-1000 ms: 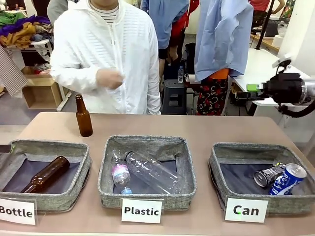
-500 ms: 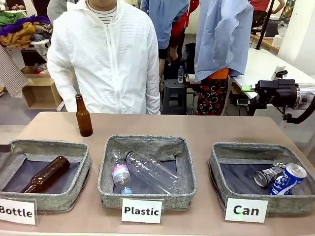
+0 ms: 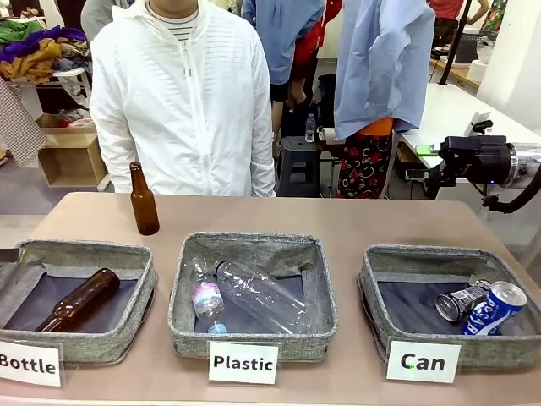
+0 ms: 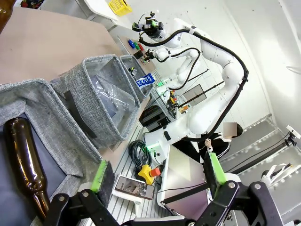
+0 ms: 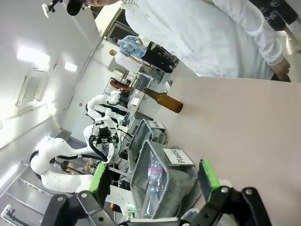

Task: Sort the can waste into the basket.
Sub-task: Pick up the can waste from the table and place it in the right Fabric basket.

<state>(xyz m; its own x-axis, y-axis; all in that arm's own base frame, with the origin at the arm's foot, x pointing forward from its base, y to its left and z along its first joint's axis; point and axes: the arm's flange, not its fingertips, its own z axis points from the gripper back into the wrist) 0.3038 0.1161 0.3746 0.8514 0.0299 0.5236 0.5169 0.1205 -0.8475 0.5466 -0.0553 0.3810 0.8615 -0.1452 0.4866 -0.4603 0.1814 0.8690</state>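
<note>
The sorting looks finished as far as the cans go; both lie on their sides in the basket (image 3: pixel 378 292) marked "Can", at the right end of the desk (image 3: pixel 355 218), pushed into its right-hand corner and touching each other; no other can shows on the desk. The blue can (image 3: pixel 494 308) is a smooth cylinder with white lettering and a bright silver top turned toward the camera; the dark can (image 3: pixel 459 302) beside it is smaller, crumpled and dented, its metal catching dull highlights.

The basket is shallow and rectangular, with soft grey woven fabric walls, a dark lining and a stiff white label. Two like bins sit to its left: the middle bin (image 3: pixel 251 245) holds clear, crinkled plastic bottles, and the left bin (image 3: pixel 84 252) a glossy brown glass bottle; a second brown bottle (image 3: pixel 143 201) stands upright on the bare desk behind them.

The right tool (image 3: pixel 433 150) hangs well above and behind the basket, open and empty; the left tool (image 4: pixel 157 172) is spread wide over the left bin, gripping nothing.
</note>
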